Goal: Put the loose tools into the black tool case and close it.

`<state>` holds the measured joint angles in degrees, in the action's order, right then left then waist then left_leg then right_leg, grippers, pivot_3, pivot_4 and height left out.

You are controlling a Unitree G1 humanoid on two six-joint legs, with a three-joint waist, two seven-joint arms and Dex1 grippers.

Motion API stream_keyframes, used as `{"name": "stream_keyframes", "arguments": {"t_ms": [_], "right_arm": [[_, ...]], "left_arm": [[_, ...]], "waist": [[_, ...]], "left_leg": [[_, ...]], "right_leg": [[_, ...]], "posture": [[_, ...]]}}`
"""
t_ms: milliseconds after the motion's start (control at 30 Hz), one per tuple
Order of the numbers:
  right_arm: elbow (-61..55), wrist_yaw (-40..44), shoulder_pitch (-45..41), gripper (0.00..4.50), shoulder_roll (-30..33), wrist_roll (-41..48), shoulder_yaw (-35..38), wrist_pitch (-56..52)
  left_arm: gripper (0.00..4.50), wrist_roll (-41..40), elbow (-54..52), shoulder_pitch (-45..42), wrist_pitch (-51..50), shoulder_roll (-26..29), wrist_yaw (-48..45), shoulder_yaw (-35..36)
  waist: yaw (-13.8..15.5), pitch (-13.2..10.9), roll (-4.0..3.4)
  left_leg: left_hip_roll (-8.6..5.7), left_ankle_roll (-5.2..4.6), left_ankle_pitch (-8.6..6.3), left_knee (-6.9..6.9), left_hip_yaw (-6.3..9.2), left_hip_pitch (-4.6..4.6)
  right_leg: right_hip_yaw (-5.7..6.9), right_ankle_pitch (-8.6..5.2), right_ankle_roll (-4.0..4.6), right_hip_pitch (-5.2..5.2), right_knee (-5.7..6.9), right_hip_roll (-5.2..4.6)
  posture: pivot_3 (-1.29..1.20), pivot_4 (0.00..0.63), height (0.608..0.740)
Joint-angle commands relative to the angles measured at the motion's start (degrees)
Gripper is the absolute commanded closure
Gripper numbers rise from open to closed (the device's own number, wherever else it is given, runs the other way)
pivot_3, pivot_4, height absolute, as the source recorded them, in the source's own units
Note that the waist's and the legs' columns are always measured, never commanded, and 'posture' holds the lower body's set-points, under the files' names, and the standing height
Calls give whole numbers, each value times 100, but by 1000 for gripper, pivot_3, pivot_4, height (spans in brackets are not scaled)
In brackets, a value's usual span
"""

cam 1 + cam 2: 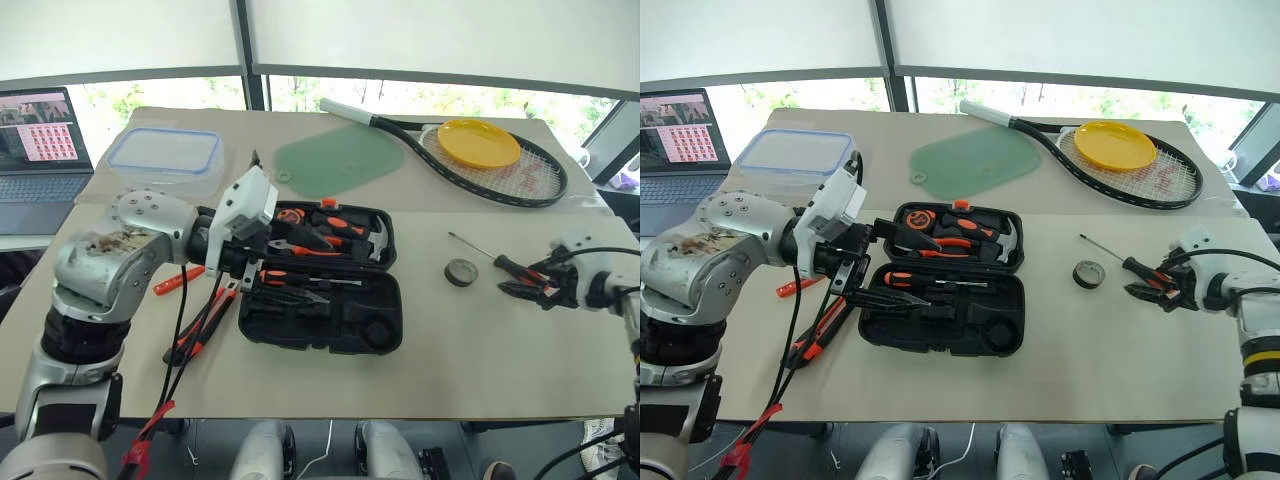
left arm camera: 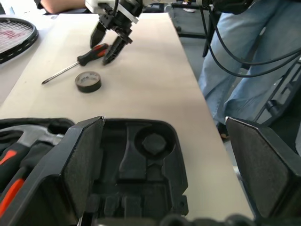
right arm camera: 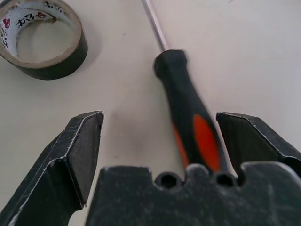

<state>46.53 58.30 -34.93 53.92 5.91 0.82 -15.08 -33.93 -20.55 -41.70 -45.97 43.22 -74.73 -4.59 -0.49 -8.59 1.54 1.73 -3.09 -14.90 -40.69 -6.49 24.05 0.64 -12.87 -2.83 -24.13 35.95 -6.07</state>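
The pick-up of a loose screwdriver [image 3: 188, 122] is the step in hand. The right gripper [image 1: 530, 283] is poised at the right side of the table [image 1: 480, 350], its black fingers spread wide, and the orange-and-black handle is seen lying between them in the right wrist view, nearer one finger than the other. Nothing is gripped yet. Just beside the screwdriver's shaft, the small tape roll [image 1: 461, 271] lies flat on the table, apart from the tool.

The black tool case [image 1: 330, 315] is laid open at the middle of the table, orange-handled tools already seated in its lid half, several recesses of the near half bare. The left gripper [image 1: 890, 265] is held over the case's left end, fingers apart, nothing carried. More orange-and-black tools [image 1: 195, 335] are left loose on the table by the case's left side.

Next, a squeeze on the handle is called for, likely after a slight centring, then a lift and a carry across to a free recess; a slip or roll of the round handle is the risk.

As for writing: small marks are printed inside the tape roll's core, but they cannot be read. No brand is made out on the case.
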Motion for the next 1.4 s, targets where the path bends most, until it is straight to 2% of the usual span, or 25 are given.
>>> {"name": "stream_keyframes", "arguments": {"t_ms": [33, 167, 233, 267, 333, 433, 567, 667, 800, 900, 1000, 1133, 1400], "right_arm": [[475, 226, -204, 679, -31, -39, 55, 93], [653, 364, -203, 2068, -53, 40, 173, 125], [648, 411, -82, 2601, -11, 62, 236, 190], [601, 427, -9, 3153, 18, 104, 300, 174], [462, 443, 104, 3485, 87, 226, 488, 80], [-245, 682, 289, 3480, 187, 672, 881, -271], [-2681, 1198, 877, 3480, 179, 1576, 1156, -1092], [-4569, 1278, 1025, 3480, 48, 2110, 794, -1808], [-5727, 1334, 811, 3480, -142, 2065, -82, -2037], [-5985, 1339, 337, 3480, -405, 1548, -1080, -1999], [-5715, 1271, 53, 3480, -529, 1164, -1542, -1884], [-5436, 1286, -146, 3480, -667, 844, -1919, -1781], [-4985, 1252, -197, 3480, -889, 422, -2124, -1386]], "left_arm": [[0, -39, -167, 36, 194, 145, 49, 76], [0, -13, -105, 52, 302, 238, 51, 45], [0, 4, -72, 59, 356, 267, 48, 24], [0, 9, -59, 66, 378, 278, 51, 19], [0, 29, -39, 82, 397, 309, 73, 13], [0, 94, -15, 232, 440, 490, 37, 37], [0, 83, -96, 704, 485, 1060, -222, 175], [0, 46, -189, 1165, 512, 1511, -390, 371], [0, 5, -336, 1620, 574, 1884, -481, 581], [0, 65, -417, 1940, 669, 2059, -431, 787], [0, 37, -480, 1982, 669, 2042, -284, 842], [0, -68, -594, 2001, 605, 1972, -74, 926], [0, -159, -645, 2014, 614, 1991, 102, 971]], "waist": [[-3, 0, 0], [-18, 0, 0], [-15, 0, 0], [-13, 0, -1], [4, 0, 0], [16, 0, -2], [-60, -19, -37], [-95, -23, -42], [-11, -27, -38], [57, -31, -37], [136, -34, -37], [135, -35, -36], [101, -36, -35]], "left_leg": [[0, 0, 0, 0, 0, 1], [3, 0, 0, 0, 0, 0], [3, 0, 0, 0, 0, -1], [3, 0, 0, 0, 0, -1], [3, 0, 0, 0, 0, 0], [2, 0, 0, 0, 0, 0], [8, 0, 0, 3, -3, 0], [15, 1, -1, 15, -4, -6], [17, -18, -13, 42, -2, -17], [11, -24, -16, 39, -5, -16], [8, -25, -17, 35, -4, -15], [6, -19, -13, 28, -6, -6], [6, 10, 4, 31, -7, -4]], "right_leg": [[0, 1, -1, 1, -2, 0], [1, 1, -1, 1, -1, 0], [0, 1, -1, 1, 0, 0], [1, 1, -1, 2, 0, 0], [1, 1, -1, 2, 0, 0], [1, 1, -1, 2, 0, -1], [-5, 1, -1, -6, 8, 0], [-12, 1, 3, -13, 13, 6], [2, -3, 13, -13, 9, 7], [5, -3, 14, -13, 9, -1], [8, -2, 14, -13, 9, -4], [12, -2, 13, -15, 9, -5], [13, -3, 15, -20, 11, 3]], "posture": [[0, 150, 738], [0, 150, 738], [0, 150, 738], [0, 150, 738], [0, 150, 738], [0, 150, 738], [0, 150, 738], [0, 150, 738], [0, 150, 738], [0, 150, 738], [0, 150, 738], [0, 150, 738], [0, 150, 738]]}}
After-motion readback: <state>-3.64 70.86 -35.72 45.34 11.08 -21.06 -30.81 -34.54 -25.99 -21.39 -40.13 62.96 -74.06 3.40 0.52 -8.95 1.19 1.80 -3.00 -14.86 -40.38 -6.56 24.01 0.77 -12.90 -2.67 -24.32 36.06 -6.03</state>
